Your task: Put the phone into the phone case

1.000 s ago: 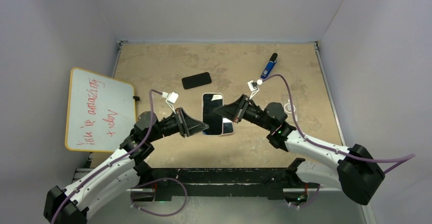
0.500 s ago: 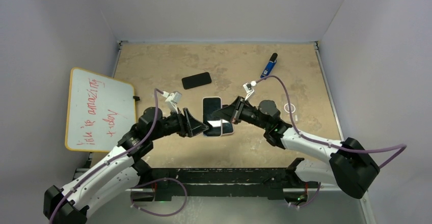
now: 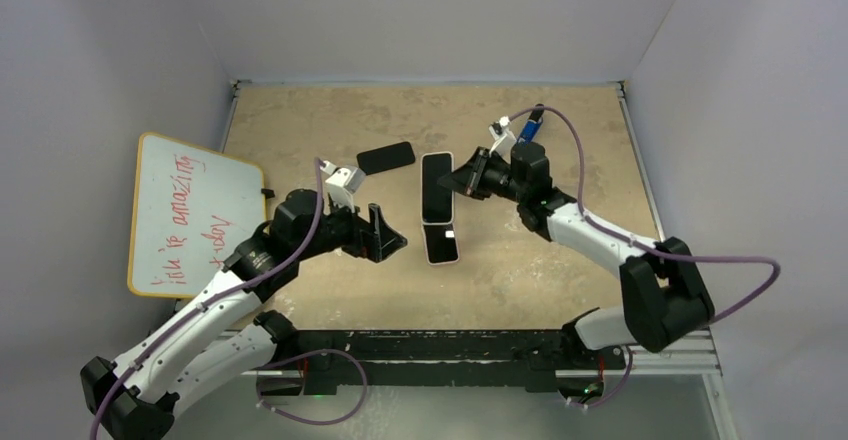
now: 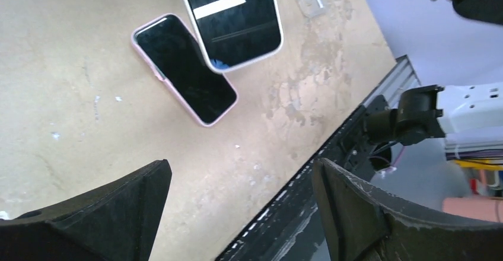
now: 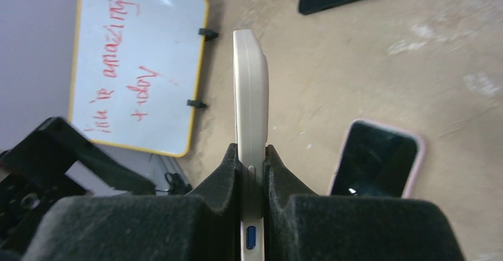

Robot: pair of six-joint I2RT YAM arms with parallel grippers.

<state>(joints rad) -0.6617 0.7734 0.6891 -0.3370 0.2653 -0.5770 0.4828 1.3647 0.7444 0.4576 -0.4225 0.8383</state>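
We count one phone [image 3: 436, 185], pinched edgewise by the right gripper [image 5: 252, 154] above the table, just beyond the one pink case [image 3: 441, 246] lying flat. The left gripper [image 4: 238, 172] stands spread and empty near that case. We also see one black slab [image 3: 386, 157] and one whiteboard [image 3: 195, 215].

One white phone [image 3: 436, 188], one pink case [image 3: 442, 245], one black slab [image 3: 386, 157], one whiteboard [image 3: 195, 215], one blue marker [image 3: 531, 125].
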